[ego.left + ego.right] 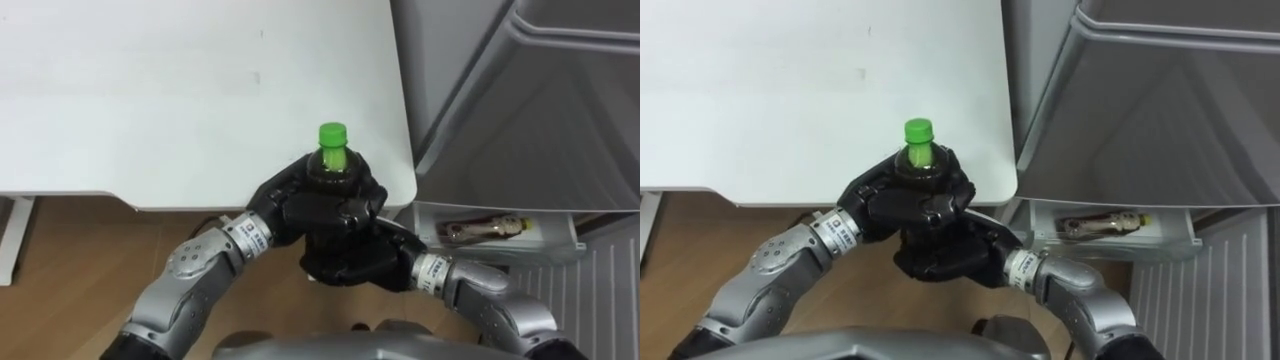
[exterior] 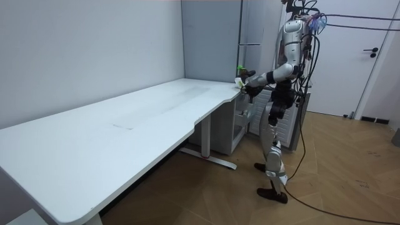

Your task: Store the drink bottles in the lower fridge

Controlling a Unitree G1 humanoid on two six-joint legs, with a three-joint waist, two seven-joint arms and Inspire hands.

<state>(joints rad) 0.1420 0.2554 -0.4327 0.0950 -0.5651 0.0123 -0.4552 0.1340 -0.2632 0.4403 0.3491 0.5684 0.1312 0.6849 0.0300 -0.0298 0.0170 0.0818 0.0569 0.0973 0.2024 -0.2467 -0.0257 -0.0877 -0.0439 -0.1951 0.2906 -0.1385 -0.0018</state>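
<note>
Over the near corner of the white worktop (image 1: 150, 100), the green-capped bottle (image 1: 332, 150) sits upright with both hands around it. The left hand (image 1: 300, 205) is wrapped round its shoulder, and the right hand (image 1: 355, 255) looks clamped round the lower part, though the body's mostly hidden. Just beside is the fridge (image 1: 520, 110), with another bottle (image 1: 485, 228) lying in its door shelf (image 1: 556, 247).

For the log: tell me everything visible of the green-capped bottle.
The bottle stands upright, with a bright green screw cap and a greenish neck; its body is hidden. The left hand wraps its shoulder and the right hand clasps it lower down, at the near corner of the white table, beside the fridge.
</note>
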